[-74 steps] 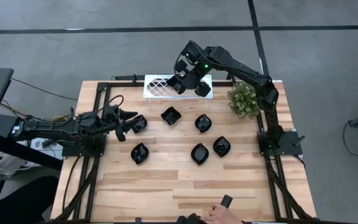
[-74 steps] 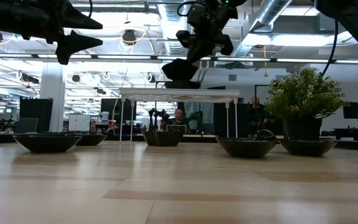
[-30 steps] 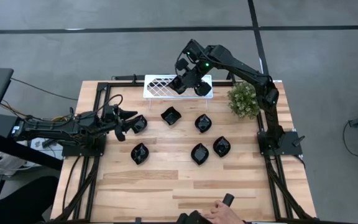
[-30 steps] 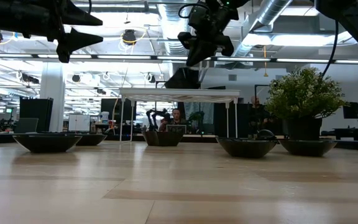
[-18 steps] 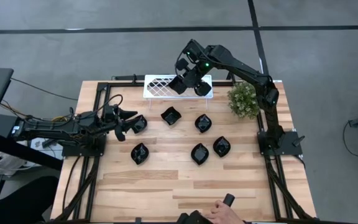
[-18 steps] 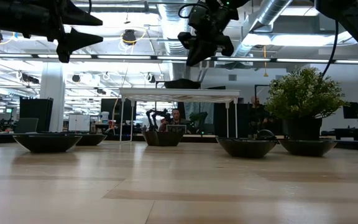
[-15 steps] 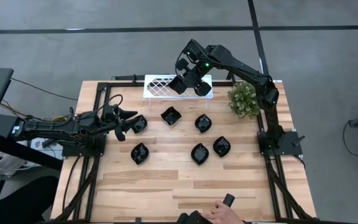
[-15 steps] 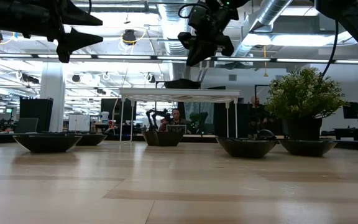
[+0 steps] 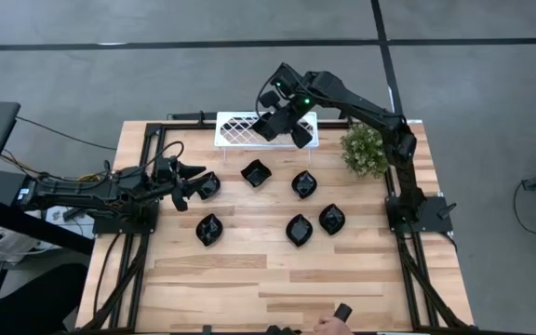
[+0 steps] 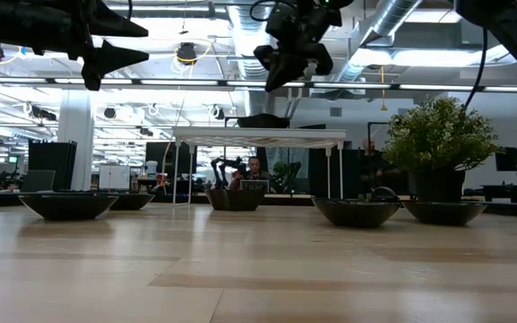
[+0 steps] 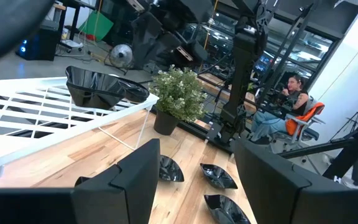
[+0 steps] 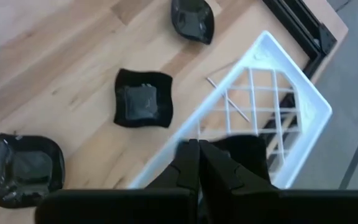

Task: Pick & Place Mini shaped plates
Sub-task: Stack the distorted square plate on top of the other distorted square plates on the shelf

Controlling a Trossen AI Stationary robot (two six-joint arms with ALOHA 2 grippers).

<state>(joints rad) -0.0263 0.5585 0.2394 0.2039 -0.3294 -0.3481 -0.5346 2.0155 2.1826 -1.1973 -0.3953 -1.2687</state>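
Note:
Several small glossy black mini shaped plates lie on the wooden table, among them a wavy square (image 9: 255,172), a leaf shape (image 9: 304,183) and one (image 9: 209,228) nearer the front. One more plate (image 10: 261,120) rests flat on the white lattice tray (image 9: 240,128) at the far edge, also seen in the right wrist view (image 12: 248,155). My right gripper (image 12: 197,167) hovers above that tray, shut, holding nothing. My left gripper (image 9: 190,184) stands open at the table's left, raised, beside another plate (image 9: 210,186).
A potted green plant (image 9: 365,149) stands at the far right, beside the tray. A person's hand (image 9: 336,319) with a dark object shows at the near edge. Bare wood lies across the front of the table (image 9: 268,279).
The plate that hung tilted just under my right gripper has dropped onto the lattice tray and now lies flat there. My right gripper has stayed above the tray and rolled a little about its own axis.

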